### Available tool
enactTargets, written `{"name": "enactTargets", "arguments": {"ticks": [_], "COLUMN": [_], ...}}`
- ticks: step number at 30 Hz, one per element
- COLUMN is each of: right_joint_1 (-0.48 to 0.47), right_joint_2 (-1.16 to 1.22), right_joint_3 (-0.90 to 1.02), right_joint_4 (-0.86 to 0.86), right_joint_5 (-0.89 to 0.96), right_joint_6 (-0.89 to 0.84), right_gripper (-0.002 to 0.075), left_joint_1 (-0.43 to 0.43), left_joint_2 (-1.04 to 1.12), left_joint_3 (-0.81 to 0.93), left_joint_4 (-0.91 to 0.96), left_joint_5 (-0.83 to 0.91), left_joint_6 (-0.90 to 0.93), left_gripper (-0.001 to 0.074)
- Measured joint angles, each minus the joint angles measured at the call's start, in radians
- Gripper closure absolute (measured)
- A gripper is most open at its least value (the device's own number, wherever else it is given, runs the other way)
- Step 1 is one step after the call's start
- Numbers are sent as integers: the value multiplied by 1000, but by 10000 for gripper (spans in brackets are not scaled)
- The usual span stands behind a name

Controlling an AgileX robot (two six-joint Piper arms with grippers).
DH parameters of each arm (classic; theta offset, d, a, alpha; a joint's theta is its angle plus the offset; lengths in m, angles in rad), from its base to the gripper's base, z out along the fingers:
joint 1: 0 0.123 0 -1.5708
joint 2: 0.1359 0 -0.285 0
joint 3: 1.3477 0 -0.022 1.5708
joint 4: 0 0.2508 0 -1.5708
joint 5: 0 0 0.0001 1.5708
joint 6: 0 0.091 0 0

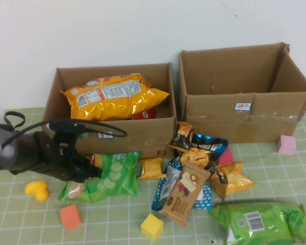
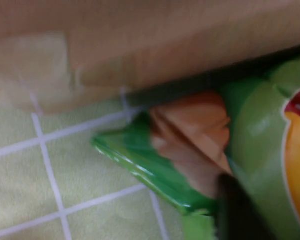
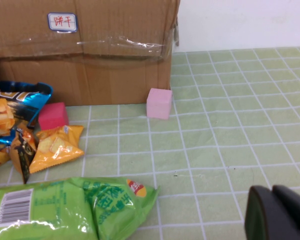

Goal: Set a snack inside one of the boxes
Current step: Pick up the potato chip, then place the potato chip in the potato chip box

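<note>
My left gripper (image 1: pixel 92 171) is at the left end of a green cucumber chip bag (image 1: pixel 116 174) that lies in front of the left cardboard box (image 1: pixel 143 133). In the left wrist view one dark finger (image 2: pixel 236 210) presses on the bag (image 2: pixel 250 150), closing on its edge, with the box wall (image 2: pixel 150 45) just behind. The left box holds a yellow chip bag (image 1: pixel 115 95). The right cardboard box (image 1: pixel 219 117) looks empty. My right gripper (image 3: pixel 271 192) is shut and empty well above the tablecloth, out of the high view.
Several small snack packs (image 1: pixel 194 173) lie piled in the middle. A second green bag (image 1: pixel 260 222) lies at the front right. A yellow duck (image 1: pixel 37 190), an orange block (image 1: pixel 70 216), a yellow block (image 1: pixel 152 226) and a pink block (image 1: pixel 286 144) sit around them.
</note>
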Motion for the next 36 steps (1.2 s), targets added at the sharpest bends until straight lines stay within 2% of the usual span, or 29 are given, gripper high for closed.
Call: {"name": "enactTargets", "arguments": {"ticks": [1, 3, 6, 13, 21, 24, 28, 32, 36], "right_joint_1": [0, 0, 0, 0, 0, 0, 0, 0, 0], "right_joint_2": [0, 0, 0, 0, 0, 0, 0, 0, 0], "right_joint_3": [0, 0, 0, 0, 0, 0, 0, 0, 0], "right_joint_4": [0, 0, 0, 0, 0, 0, 0, 0, 0], "right_joint_5": [0, 0, 0, 0, 0, 0, 0, 0, 0], "right_joint_6": [0, 0, 0, 0, 0, 0, 0, 0, 0], "right_gripper": [728, 728, 728, 728, 728, 728, 728, 728, 728], "left_joint_1": [0, 0, 0, 0, 0, 0, 0, 0, 0], "left_joint_2": [-3, -17, -46, -222, -561, -697, -792, -753, -608], "left_joint_3": [-2, -2, -2, 12, 20, 20, 20, -19, -127], "left_joint_4": [-2, -7, -7, 22, 42, 19, -17, -36, -44], "left_joint_5": [7, 35, 84, 346, 431, 420, 317, 246, 178], "left_joint_6": [-2, -2, -2, 59, 87, 100, 113, 115, 118], "left_gripper": [563, 617, 619, 707, 720, 720, 720, 721, 721]}}
